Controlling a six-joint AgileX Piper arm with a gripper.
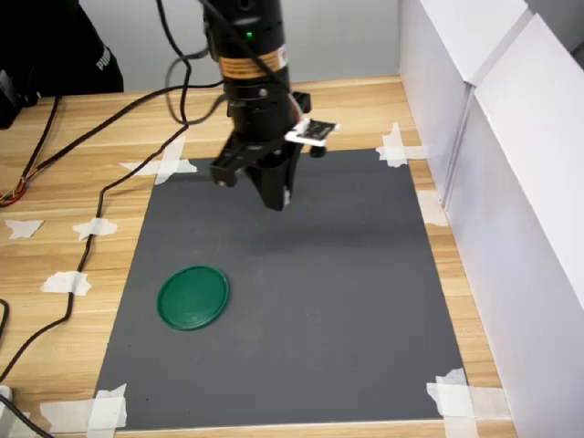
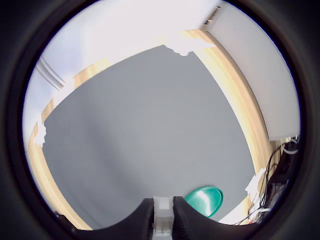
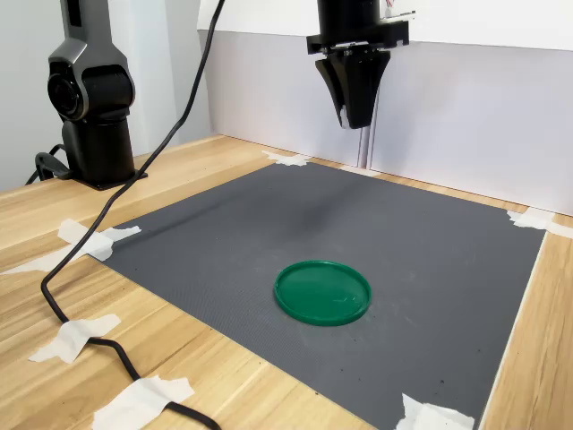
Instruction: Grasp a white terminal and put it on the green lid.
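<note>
One wooden desk [image 1: 82, 182] carries a dark grey mat [image 1: 319, 301] taped at its corners. On the mat we see the green lid [image 1: 192, 297], lying flat toward seven o'clock from the gripper [image 1: 276, 196] in the first exterior view. Raised well above the mat, the jaws are closed on the white terminal [image 2: 162, 206], which the wrist view shows pinched between them.

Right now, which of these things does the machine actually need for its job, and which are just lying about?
Part of the job:
- white terminal, held between the tool's fingers
- tool, raised above the mat
- green lid, bare on the mat

Just lying about:
- grey mat
- white tape strips at its corners
- black cable across the wooden table
</note>
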